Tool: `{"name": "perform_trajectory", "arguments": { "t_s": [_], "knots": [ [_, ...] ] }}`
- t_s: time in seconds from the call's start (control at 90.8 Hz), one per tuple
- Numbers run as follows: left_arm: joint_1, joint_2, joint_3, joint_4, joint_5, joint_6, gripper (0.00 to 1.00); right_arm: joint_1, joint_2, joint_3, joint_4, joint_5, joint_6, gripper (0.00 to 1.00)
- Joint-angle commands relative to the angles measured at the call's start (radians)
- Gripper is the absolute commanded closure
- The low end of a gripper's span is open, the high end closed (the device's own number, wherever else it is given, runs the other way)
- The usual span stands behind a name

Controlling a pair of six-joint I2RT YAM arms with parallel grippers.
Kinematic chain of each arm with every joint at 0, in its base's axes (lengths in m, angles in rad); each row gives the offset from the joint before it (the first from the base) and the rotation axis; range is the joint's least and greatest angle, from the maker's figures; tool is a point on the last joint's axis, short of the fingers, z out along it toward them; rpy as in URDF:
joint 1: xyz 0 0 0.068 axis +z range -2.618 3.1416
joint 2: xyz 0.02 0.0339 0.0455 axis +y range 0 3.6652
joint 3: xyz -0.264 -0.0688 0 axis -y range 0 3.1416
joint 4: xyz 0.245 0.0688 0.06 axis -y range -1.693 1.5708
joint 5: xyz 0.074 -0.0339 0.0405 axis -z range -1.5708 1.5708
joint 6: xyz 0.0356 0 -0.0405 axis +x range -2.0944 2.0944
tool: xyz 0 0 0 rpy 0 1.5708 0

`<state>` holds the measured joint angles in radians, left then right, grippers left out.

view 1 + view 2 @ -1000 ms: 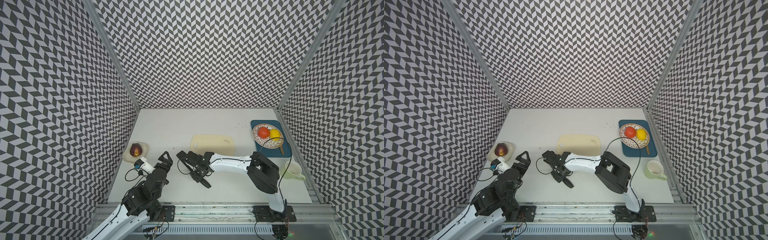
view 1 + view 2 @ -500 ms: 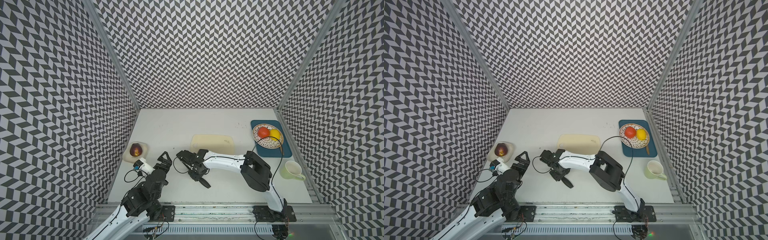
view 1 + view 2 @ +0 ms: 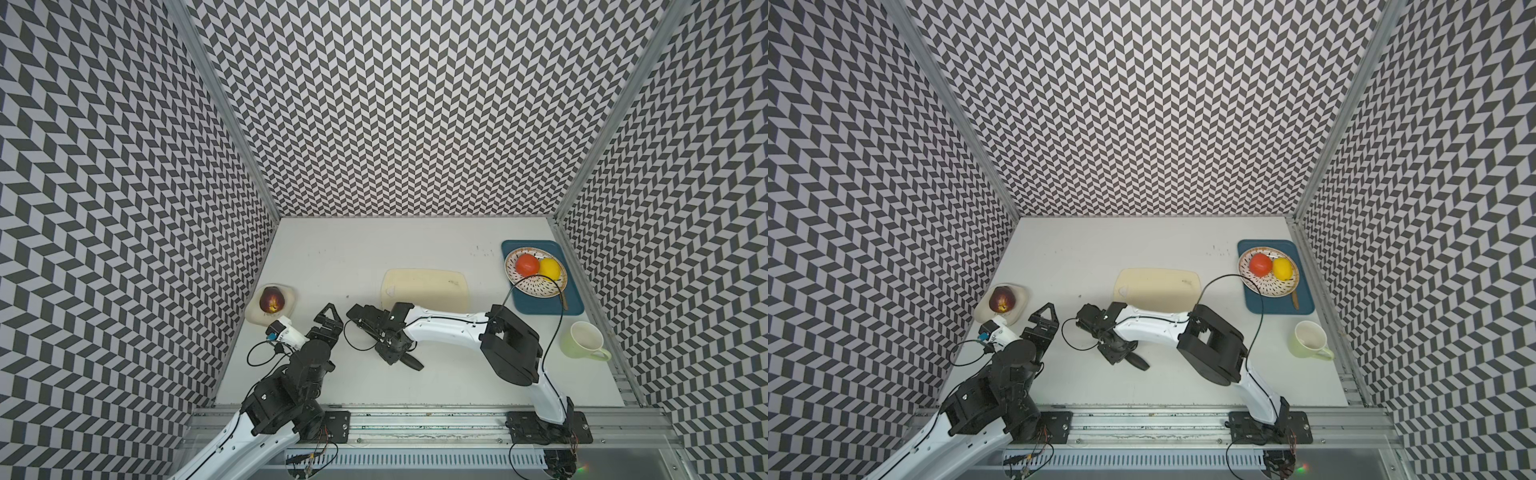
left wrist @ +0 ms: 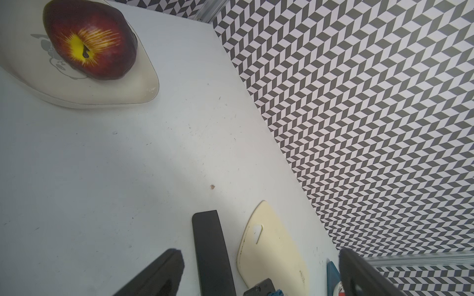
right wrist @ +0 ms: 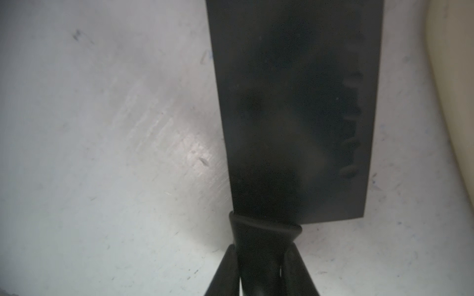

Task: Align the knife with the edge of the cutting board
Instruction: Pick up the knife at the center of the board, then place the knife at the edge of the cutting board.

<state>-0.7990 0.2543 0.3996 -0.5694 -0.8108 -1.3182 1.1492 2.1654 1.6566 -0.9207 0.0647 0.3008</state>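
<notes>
Both top views: knife [image 3: 412, 363] mostly hidden under right gripper [image 3: 395, 353]; rt wrist cam crops blade tip.

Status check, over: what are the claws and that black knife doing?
Right gripper shut on knife handle. Left gripper open, empty. Knife slanted beside cutting board, not touching. Nothing between them.

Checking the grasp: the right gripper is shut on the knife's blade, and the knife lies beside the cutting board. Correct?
No: the right wrist view shows the right gripper shut on the handle of the knife, not its blade. The rest holds.
</notes>
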Motion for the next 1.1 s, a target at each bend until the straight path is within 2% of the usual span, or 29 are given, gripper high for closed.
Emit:
{"name": "perform_trajectory", "arguments": {
  "t_s": [0.0,0.253,0.452,0.617,0.782,0.958,1.09],
  "knots": [
    [-0.006,-0.020,-0.012,-0.002,-0.013,0.011,0.00,0.012,-0.068,-0.018,0.049,0.050,0.038,0.81],
    [-0.007,-0.009,-0.009,0.008,-0.012,0.025,0.00,0.009,-0.171,-0.069,0.084,0.128,0.069,0.82],
    [-0.006,0.010,-0.005,0.023,-0.006,0.046,0.00,-0.015,-0.263,-0.179,0.163,0.162,0.096,0.82],
    [-0.006,0.053,-0.020,0.124,0.045,0.130,0.00,-0.049,-0.338,-0.260,0.207,0.221,0.128,0.83],
    [-0.006,0.163,-0.053,0.321,0.202,0.259,0.00,-0.149,-0.438,-0.406,0.290,0.237,0.190,0.83],
    [-0.006,0.356,-0.034,0.420,0.301,0.330,0.00,-0.282,-0.514,-0.542,0.368,0.187,0.237,0.85],
    [-0.008,0.454,-0.025,0.471,0.348,0.359,0.00,-0.337,-0.528,-0.593,0.391,0.175,0.270,0.85]
  ]
}}
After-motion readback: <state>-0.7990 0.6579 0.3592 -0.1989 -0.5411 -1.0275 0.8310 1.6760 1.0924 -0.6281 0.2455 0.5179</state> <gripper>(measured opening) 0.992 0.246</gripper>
